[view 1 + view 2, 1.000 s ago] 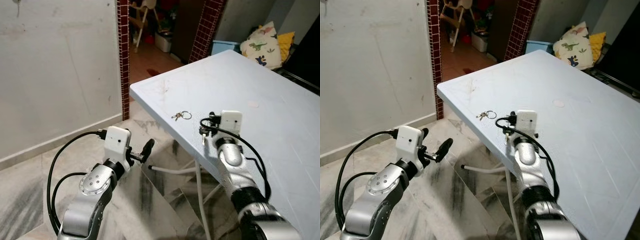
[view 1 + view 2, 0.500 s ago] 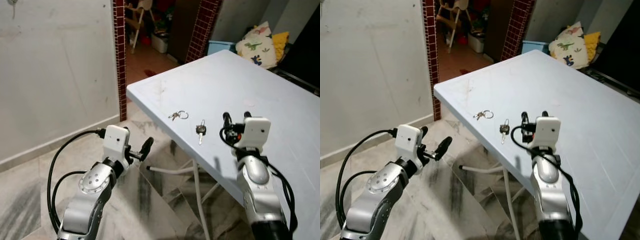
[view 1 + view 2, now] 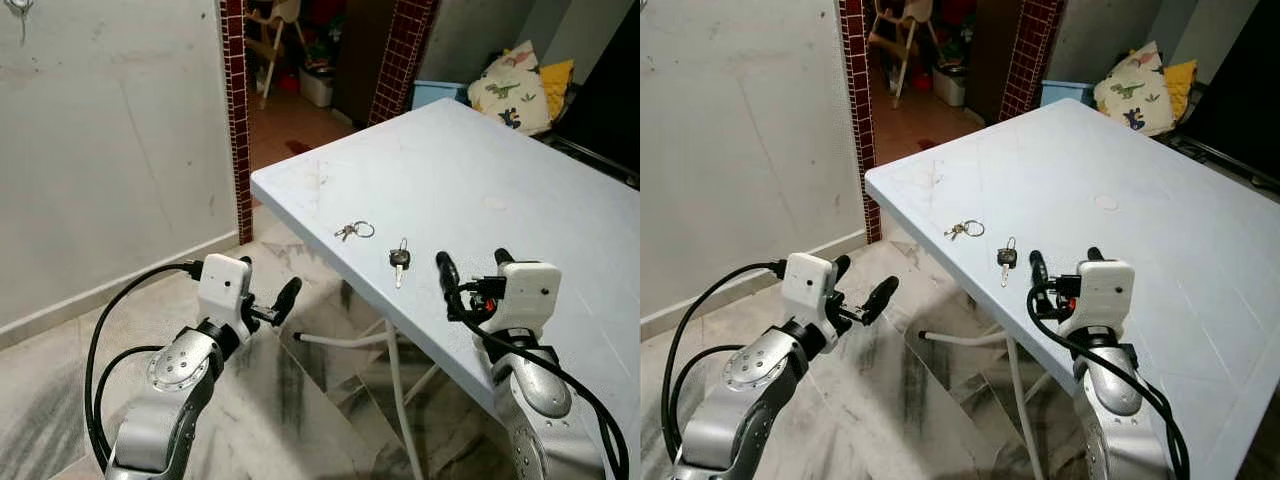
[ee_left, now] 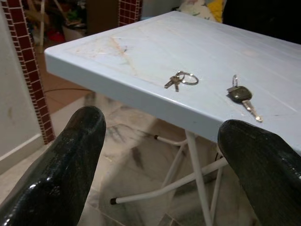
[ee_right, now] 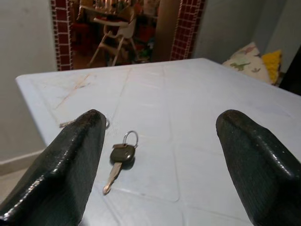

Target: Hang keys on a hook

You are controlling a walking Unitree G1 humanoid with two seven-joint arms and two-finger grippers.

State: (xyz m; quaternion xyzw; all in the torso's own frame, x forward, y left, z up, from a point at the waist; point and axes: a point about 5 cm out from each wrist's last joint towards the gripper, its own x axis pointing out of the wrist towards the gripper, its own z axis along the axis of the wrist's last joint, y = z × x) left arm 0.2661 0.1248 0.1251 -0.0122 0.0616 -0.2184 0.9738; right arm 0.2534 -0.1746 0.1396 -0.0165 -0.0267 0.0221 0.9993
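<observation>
**Keys flat on table, both grippers empty: pick-up risk is high**

A black-headed key (image 3: 400,262) lies flat on the pale blue table (image 3: 520,170), close to the near edge, its small ring toward the table's middle and its blade pointing at the edge. A second item, a small key bunch on a ring (image 3: 356,230), lies just beside it, nearer the table corner, apart from the first.

The right gripper (image 3: 470,272) hangs over the table near the black-headed key, fingers spread wide and holding nothing; in the right wrist view the key sits between the fingers but ahead of them, untouched. The left gripper (image 3: 270,303) is off the table, beyond its edge over the marble floor (image 3: 300,400), fingers apart and empty.

Judged risks:
- Either item is thin and flat; wide fingertips may skid over it and fail to grip.
- A sideways nudge could push it off the near edge onto the floor.
- Which of the two is meant is not clear; the wrong one may be taken.
- A small wall hook (image 3: 18,8) appears at the upper left, well apart from the table; a loose pinch could drop the key in transit.
</observation>
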